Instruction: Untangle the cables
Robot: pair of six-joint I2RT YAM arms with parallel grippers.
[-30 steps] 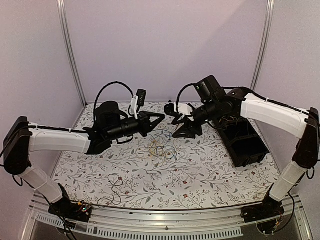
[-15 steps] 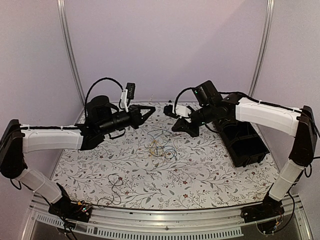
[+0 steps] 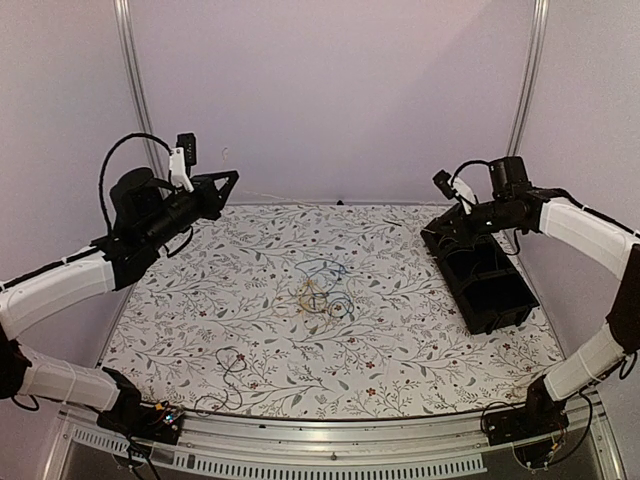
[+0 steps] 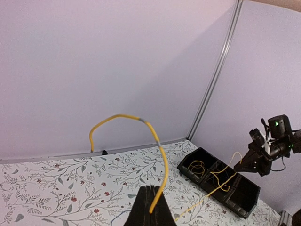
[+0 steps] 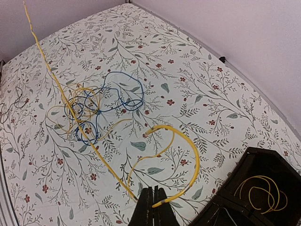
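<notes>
Yellow and thin, a long flexible wire is pinched near one end by the left gripper, which is pressed together on it high at the rear left. The right gripper is closed on it near the other end, above the black plastic bin with compartments. I judge the arms are held so wide apart in order to draw this one wire out of the small tangle of blue, yellow and dark wires, which lies near the middle of the flower-patterned counter. In the right wrist view the wire passes over the tangle; whether it is free of it I cannot tell. Each gripper is close to its own side wall, so there is little room for pulling outward, but more room upward. One coil of yellow wire already lies in the bin.
</notes>
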